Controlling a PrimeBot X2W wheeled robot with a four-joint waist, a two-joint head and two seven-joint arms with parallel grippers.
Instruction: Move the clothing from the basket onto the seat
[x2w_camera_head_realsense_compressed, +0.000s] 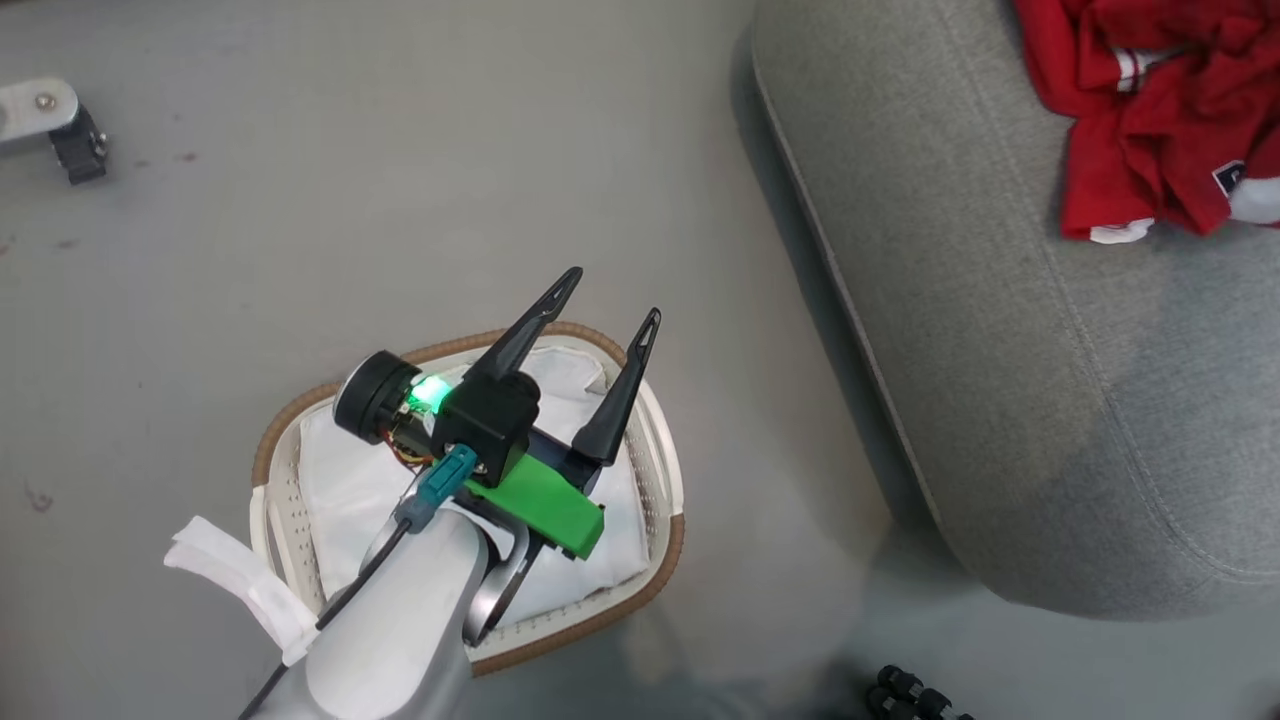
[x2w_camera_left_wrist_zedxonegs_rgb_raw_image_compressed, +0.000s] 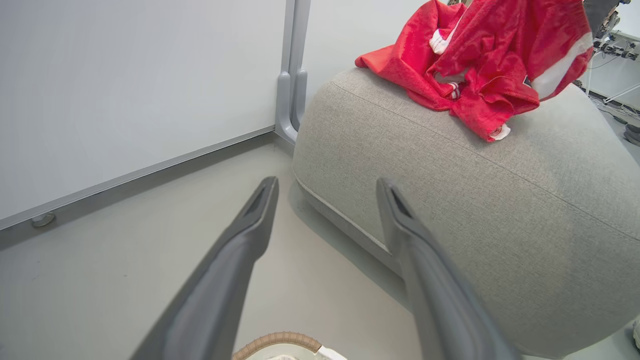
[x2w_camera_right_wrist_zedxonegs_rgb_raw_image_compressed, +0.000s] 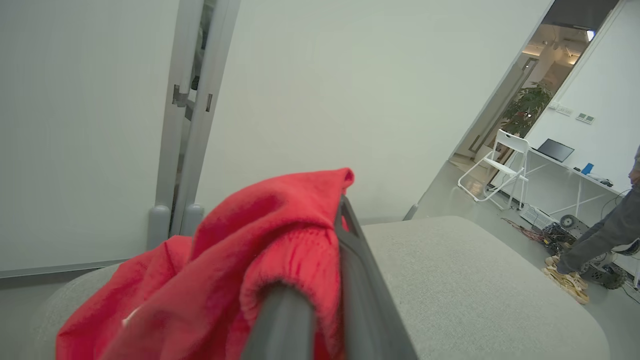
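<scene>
My left gripper (x2w_camera_head_realsense_compressed: 613, 295) hangs open and empty over the basket (x2w_camera_head_realsense_compressed: 290, 420), whose white liner (x2w_camera_head_realsense_compressed: 340, 490) shows with no red in it. In the left wrist view its fingers (x2w_camera_left_wrist_zedxonegs_rgb_raw_image_compressed: 260, 210) stand wide apart above the floor, facing the seat (x2w_camera_left_wrist_zedxonegs_rgb_raw_image_compressed: 450, 175), with the basket rim (x2w_camera_left_wrist_zedxonegs_rgb_raw_image_compressed: 277, 342) at the bottom edge. Red clothing (x2w_camera_head_realsense_compressed: 1150, 120) lies bunched on the grey seat (x2w_camera_head_realsense_compressed: 1000, 300) at the upper right. That clothing (x2w_camera_left_wrist_zedxonegs_rgb_raw_image_compressed: 475, 65) rises out of the view's top. My right gripper (x2w_camera_right_wrist_zedxonegs_rgb_raw_image_compressed: 332, 215) is shut on red clothing (x2w_camera_right_wrist_zedxonegs_rgb_raw_image_compressed: 280, 235) above the seat (x2w_camera_right_wrist_zedxonegs_rgb_raw_image_compressed: 475, 280); the fabric drapes over one finger.
A white wall panel (x2w_camera_left_wrist_zedxonegs_rgb_raw_image_compressed: 125, 100) and a grey metal post (x2w_camera_left_wrist_zedxonegs_rgb_raw_image_compressed: 292, 75) stand behind the seat. A black caster on a pale leg (x2w_camera_head_realsense_compressed: 70, 140) sits at the far left. A person's legs (x2w_camera_right_wrist_zedxonegs_rgb_raw_image_compressed: 600, 235), a white folding chair (x2w_camera_right_wrist_zedxonegs_rgb_raw_image_compressed: 500, 165) and cables lie beyond the seat.
</scene>
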